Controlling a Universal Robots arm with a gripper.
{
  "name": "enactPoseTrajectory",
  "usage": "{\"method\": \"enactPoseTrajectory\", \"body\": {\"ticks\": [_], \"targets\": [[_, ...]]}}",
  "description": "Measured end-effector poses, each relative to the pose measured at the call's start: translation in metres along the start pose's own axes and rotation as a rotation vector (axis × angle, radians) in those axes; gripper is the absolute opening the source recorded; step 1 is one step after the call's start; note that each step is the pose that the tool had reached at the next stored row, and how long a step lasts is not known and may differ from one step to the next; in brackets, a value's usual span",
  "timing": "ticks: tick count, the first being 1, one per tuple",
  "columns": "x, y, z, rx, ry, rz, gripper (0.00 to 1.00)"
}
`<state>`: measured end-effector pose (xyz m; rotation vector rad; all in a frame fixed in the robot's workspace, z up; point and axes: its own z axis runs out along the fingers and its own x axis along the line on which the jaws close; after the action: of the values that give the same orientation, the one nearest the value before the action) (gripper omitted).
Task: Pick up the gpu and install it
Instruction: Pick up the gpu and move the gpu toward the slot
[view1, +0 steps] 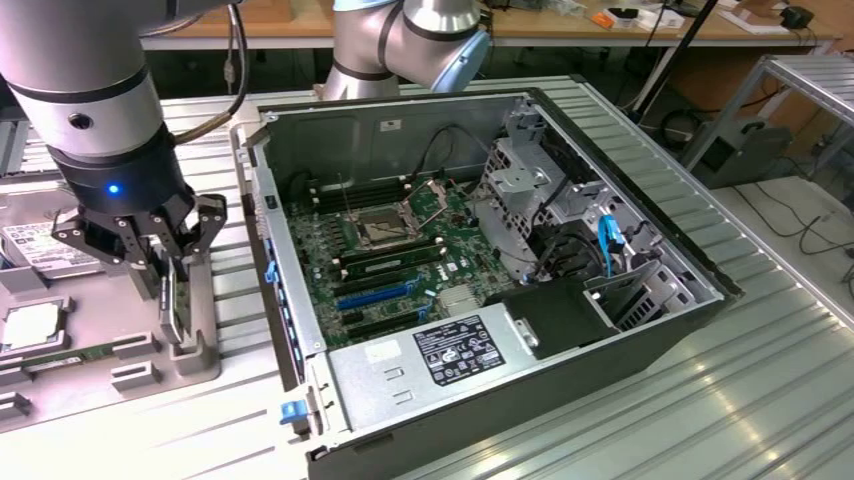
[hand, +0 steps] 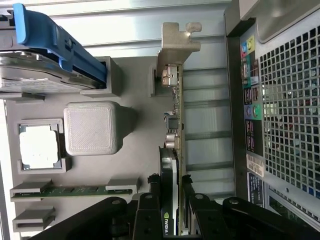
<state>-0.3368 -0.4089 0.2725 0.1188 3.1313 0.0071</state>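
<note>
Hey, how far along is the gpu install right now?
Nothing looks finished yet. In hand: the gripper holds the gpu on edge over the grey tray beside the computer case. Left: the install; the blue slot on the motherboard holds no card.

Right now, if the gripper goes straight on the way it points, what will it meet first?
The gray tray, most likely: it lies directly beneath the gpu, which the gripper already holds. Behind the card lies the tray floor. The remaining gap I cannot judge.
</note>
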Motion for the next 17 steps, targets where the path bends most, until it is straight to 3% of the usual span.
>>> {"method": "enactPoseTrajectory", "body": {"ticks": [17], "targets": [[0.000, 0.0001, -0.0183, 0.0012, 0.0042, 0.000, 0.27]]}}
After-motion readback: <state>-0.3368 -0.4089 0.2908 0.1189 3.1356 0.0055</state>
